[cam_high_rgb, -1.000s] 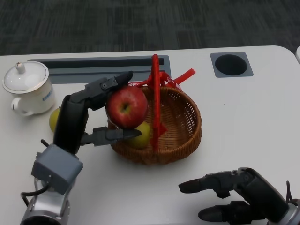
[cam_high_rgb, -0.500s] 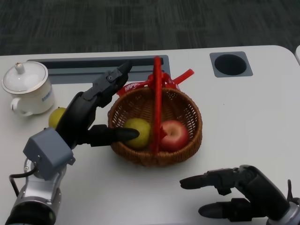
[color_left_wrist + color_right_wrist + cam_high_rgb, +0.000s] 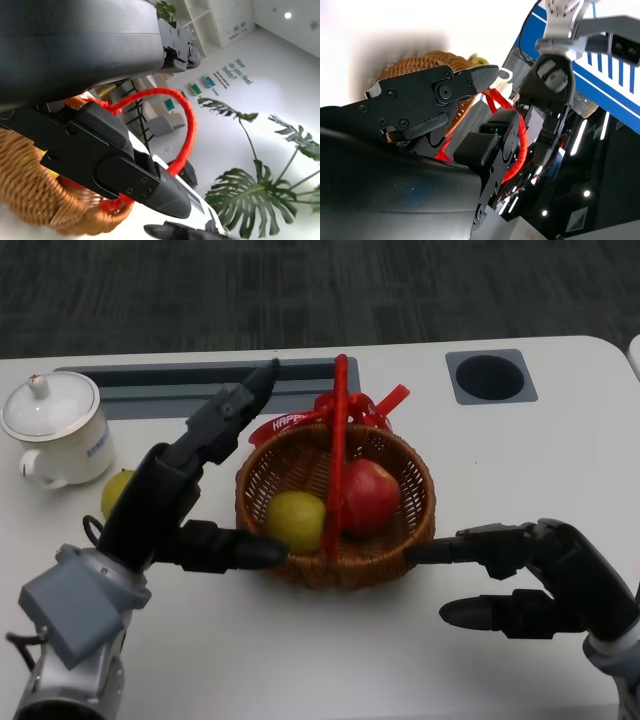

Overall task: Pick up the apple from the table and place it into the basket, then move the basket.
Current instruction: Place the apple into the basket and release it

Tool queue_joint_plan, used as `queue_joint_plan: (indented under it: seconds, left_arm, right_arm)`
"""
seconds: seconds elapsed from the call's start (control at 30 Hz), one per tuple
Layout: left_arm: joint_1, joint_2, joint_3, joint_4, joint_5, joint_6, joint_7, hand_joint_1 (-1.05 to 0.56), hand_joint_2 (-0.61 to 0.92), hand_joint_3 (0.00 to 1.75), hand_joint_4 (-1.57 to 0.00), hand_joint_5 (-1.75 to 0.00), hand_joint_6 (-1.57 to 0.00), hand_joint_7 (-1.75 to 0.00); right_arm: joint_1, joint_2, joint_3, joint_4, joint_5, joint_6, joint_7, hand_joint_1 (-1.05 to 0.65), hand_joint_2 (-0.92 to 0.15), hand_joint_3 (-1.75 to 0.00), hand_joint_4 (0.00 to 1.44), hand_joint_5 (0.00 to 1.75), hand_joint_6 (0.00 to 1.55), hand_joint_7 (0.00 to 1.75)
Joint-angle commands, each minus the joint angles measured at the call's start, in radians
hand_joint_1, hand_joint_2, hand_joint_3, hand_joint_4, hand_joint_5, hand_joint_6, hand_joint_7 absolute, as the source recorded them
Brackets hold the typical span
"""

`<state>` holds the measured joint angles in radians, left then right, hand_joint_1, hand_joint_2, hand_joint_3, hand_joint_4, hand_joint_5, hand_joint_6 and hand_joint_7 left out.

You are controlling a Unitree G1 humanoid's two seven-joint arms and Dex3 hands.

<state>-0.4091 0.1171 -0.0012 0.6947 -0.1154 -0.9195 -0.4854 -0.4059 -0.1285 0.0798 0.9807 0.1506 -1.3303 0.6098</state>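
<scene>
1. Head view: the red apple (image 3: 370, 495) sits inside the wicker basket (image 3: 400, 555) beside a yellow-green fruit (image 3: 296, 520), just right of the upright red handle (image 3: 338, 430); the basket stands on the white worktop (image 3: 540, 450).
2. Left hand (image 3: 185, 495) flanks the basket's left rim, fingers spread and holding nothing; the lower one touches, or all but touches, the wicker.
3. Right hand (image 3: 530, 575) comes in at the right rim, fingers apart and empty; the upper tip meets the weave.
4. Placement looks done; moving the basket remains.
5. Risk: an uneven squeeze from two sides could tip the light basket and roll the fruit out; a finger could snag the handle's ribbon (image 3: 385, 405).
6. Near the left forearm, a second yellow-green fruit (image 3: 116, 492) and a lidded white cup (image 3: 58, 430) could be knocked in a leftward sweep.
</scene>
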Motion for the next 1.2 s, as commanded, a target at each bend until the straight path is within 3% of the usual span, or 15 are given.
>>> queue_joint_plan:
  seconds: [0.03,0.37,0.57,0.77,0.97,1.2]
  left_arm:
    - [0.07,0.037,0.011,-0.071,0.018,-0.01,0.022,-0.88,0.85,0.0,-0.16,-0.04,-0.21,-0.03]
    - [0.231,0.092,0.052,-0.224,0.022,0.004,0.06,-0.81,0.82,0.0,-0.42,-0.06,-0.41,-0.04]
    - [0.28,0.113,0.058,-0.264,0.017,0.011,0.067,-0.76,0.8,0.0,-0.6,-0.06,-0.55,-0.04]
    - [0.301,0.121,0.053,-0.276,0.002,0.014,0.056,-0.73,0.78,0.0,-0.7,-0.05,-0.63,-0.04]
    - [0.309,0.125,0.054,-0.275,-0.013,0.015,0.052,-0.71,0.77,0.0,-0.74,-0.04,-0.67,-0.03]
    - [0.323,0.108,0.044,-0.286,-0.003,0.012,0.066,-0.7,0.76,0.0,-0.77,-0.03,-0.69,-0.02]
  right_arm:
    - [-0.04,-0.03,-0.017,0.011,-0.008,-0.016,-0.011,-0.48,-0.92,-0.01,0.96,0.0,0.85,0.0]
    - [-0.131,-0.056,-0.02,0.08,-0.104,-0.036,-0.045,-0.52,-0.92,-0.06,0.89,0.0,0.79,0.0]
    - [-0.18,-0.072,-0.004,0.118,-0.212,-0.011,-0.083,-0.58,-0.92,-0.02,0.72,0.0,0.64,0.0]
    - [-0.23,-0.086,0.029,0.143,-0.385,0.026,-0.21,-0.63,-0.9,0.0,0.62,0.0,0.53,0.0]
    - [-0.297,-0.106,0.092,0.165,-0.562,0.092,-0.385,-0.62,-0.86,0.0,0.63,0.01,0.54,0.01]
    - [-0.349,-0.12,0.172,0.208,-0.676,0.139,-0.531,-0.62,-0.83,0.0,0.68,0.02,0.58,0.02]
